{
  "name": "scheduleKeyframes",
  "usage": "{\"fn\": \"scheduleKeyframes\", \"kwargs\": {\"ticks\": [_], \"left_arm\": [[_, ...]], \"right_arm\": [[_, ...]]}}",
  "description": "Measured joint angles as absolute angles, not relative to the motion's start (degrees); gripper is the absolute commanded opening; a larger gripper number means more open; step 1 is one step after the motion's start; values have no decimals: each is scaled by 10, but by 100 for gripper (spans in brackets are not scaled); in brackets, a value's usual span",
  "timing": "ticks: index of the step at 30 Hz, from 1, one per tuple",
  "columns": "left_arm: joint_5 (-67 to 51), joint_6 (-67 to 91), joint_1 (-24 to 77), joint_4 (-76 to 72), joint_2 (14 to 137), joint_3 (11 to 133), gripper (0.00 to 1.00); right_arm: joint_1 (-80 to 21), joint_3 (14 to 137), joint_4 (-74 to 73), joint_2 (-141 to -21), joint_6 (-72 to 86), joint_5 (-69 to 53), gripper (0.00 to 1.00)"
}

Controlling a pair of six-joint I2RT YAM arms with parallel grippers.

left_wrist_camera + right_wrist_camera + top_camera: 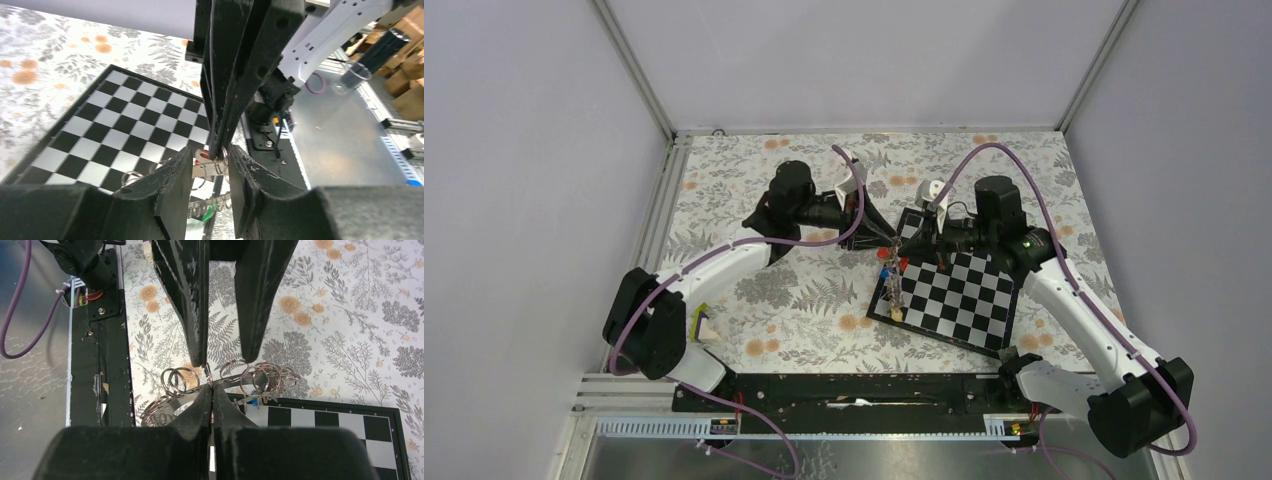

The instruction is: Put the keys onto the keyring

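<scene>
The left end effector [224,360] and the right end effector [212,390] met tip to tip above the bench [794,310], over the far-left corner of the chessboard [954,295].

Right end effector: fingers pressed together, pinching a thin wire of the keyring [890,285]. The keyring hung down from that grip.

Left end effector: fingers [172,182] stood apart, straddling the bunch from the opposite side. A flat silver piece [210,167] spanned the gap between them. It could not be told whether the pads actually clamped it.

The keys [884,270] hung with the keyring below the two end effectors, in front of the chessboard's left edge. Blue, red and yellow heads were visible in the top view. Several small split rings [175,380] clustered on either side of the pinch point.
</scene>
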State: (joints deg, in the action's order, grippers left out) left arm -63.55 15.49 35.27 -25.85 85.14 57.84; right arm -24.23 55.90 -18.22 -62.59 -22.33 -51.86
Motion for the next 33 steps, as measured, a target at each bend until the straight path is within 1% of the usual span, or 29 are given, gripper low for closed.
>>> {"fn": "scheduleKeyframes", "kwargs": {"ticks": [3,9,15,23,31,33], "left_arm": [[-614,98,353,-183,849,615,38],[-587,27,360,-91,845,637,38],[-579,-4,375,-51,845,637,38],[-577,-17,382,-35,847,641,29],[-576,-24,384,-25,857,645,25],[-576,-26,384,-25,857,645,22]], "right_arm": [[-242,564,-200,-634,-231,-505,0],[-243,582,-226,-659,-241,-486,0],[-243,583,-237,-668,-242,-484,0],[-244,583,-237,-668,-242,-485,0],[-245,583,-237,-668,-242,-485,0],[-245,583,-237,-668,-242,-485,0]]}}
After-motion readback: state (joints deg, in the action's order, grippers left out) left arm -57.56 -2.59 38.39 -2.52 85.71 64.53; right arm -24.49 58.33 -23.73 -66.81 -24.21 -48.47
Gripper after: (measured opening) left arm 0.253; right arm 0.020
